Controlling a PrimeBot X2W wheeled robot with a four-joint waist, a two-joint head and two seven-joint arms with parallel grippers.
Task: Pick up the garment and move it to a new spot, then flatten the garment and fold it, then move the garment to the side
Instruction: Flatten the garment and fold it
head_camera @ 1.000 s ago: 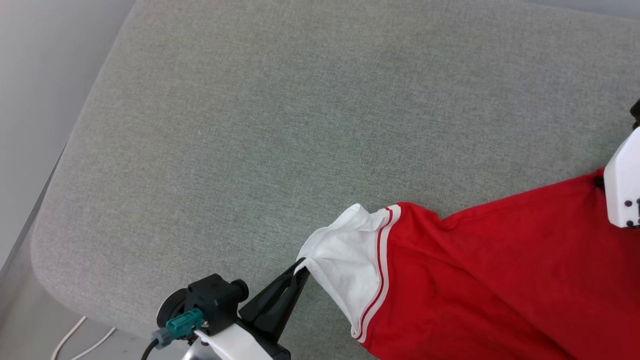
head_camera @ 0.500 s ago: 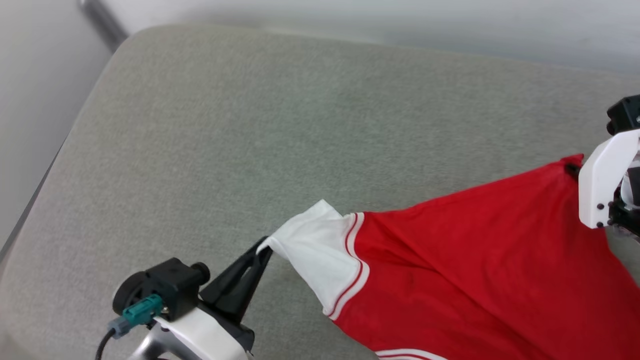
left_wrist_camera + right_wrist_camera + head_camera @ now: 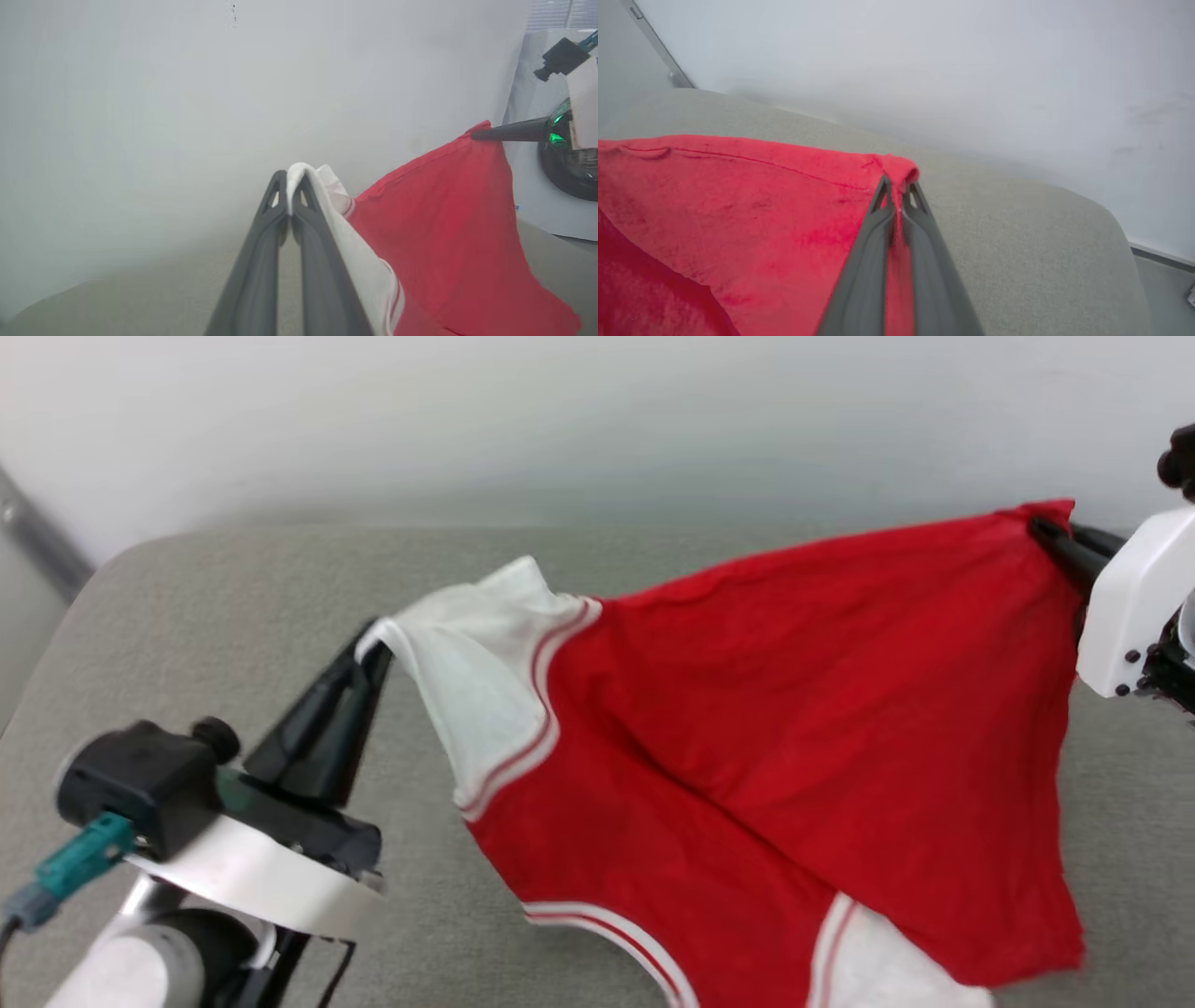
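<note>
Head view: the garment (image 3: 794,709) was seen lifted and stretched between both arms above the grey cushion (image 3: 233,607), with its lower part hanging toward the near edge. Whether that part touched the cushion could not be told. The left gripper (image 3: 373,649) was clenched on the rim of the white sleeve (image 3: 485,672) at the left. The right gripper (image 3: 1044,530) was clenched on a red corner at the far right. The held edge was noted running left to right, so the cloth lay right of the left fingers and left of the right fingers. Judgement: neither arm was nearer, as each held one end. Laying the garment flat would require both to be lowered together with this edge taut.
</note>
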